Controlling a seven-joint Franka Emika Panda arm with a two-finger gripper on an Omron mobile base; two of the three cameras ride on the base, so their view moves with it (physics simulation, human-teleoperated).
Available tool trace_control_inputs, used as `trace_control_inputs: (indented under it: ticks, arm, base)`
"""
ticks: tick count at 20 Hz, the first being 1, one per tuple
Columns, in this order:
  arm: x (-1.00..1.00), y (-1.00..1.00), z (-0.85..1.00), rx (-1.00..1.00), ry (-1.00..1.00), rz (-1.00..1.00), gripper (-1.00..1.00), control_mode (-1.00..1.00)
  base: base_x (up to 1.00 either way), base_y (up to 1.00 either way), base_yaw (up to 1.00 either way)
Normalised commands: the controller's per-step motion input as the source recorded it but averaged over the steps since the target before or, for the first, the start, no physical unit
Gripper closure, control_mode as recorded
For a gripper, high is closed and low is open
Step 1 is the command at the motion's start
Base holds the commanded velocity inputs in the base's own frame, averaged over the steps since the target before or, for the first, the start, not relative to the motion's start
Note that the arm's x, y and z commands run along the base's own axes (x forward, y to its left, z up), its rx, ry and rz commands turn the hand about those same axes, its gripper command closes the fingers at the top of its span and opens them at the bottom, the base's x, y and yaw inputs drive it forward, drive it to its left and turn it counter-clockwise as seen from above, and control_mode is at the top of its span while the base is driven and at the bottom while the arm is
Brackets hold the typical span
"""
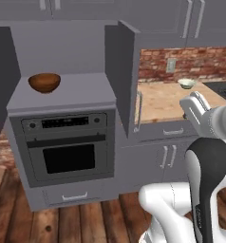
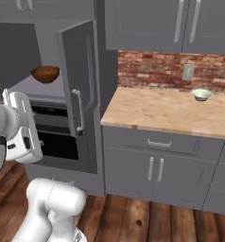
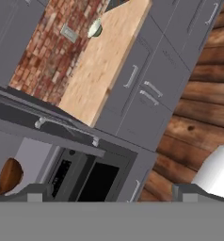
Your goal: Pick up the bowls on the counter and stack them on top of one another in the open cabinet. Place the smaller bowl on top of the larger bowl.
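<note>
The dark brown larger bowl (image 1: pixel 44 82) sits upright on the grey shelf of the open cabinet (image 1: pixel 62 97), above the built-in oven (image 1: pixel 67 147). The cabinet's long door (image 1: pixel 127 76) stands open. Well apart, the small pale bowl (image 1: pixel 187 84) rests on the tan bench (image 1: pixel 167 102) near the brick backsplash (image 1: pixel 186 64).

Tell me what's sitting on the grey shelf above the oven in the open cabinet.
The larger bowl sits alone on the shelf, toward its left end. The smaller bowl stands on the counter. Nothing covers the shelf.
</note>
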Motion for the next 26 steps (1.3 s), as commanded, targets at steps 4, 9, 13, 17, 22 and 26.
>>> trace_control_inputs:
  ticks: [4, 9, 13, 17, 22, 26]
  arm:
    - [0.00, 0.00, 0.00, 0.00, 0.00, 0.00, -1.00, 1.00]
    - [0.00, 0.00, 0.00, 0.00, 0.00, 0.00, -1.00, 1.00]
    - [0.00, 0.00, 0.00, 0.00, 0.00, 0.00, -1.00, 1.00]
    - [0.00, 0.00, 0.00, 0.00, 0.00, 0.00, -1.00, 1.00]
    - [0.00, 0.00, 0.00, 0.00, 0.00, 0.00, -1.00, 1.00]
    - [0.00, 0.00, 0.00, 0.00, 0.00, 0.00, -1.00, 1.00]
  base:
    - [0.00, -0.62, 0.00]
    - [0.00, -0.62, 0.00]
    - [0.03, -0.61, 0.00]
    - [0.05, -0.60, 0.01]
    - [0.07, -0.57, 0.02]
    - [0.09, -0.57, 0.02]
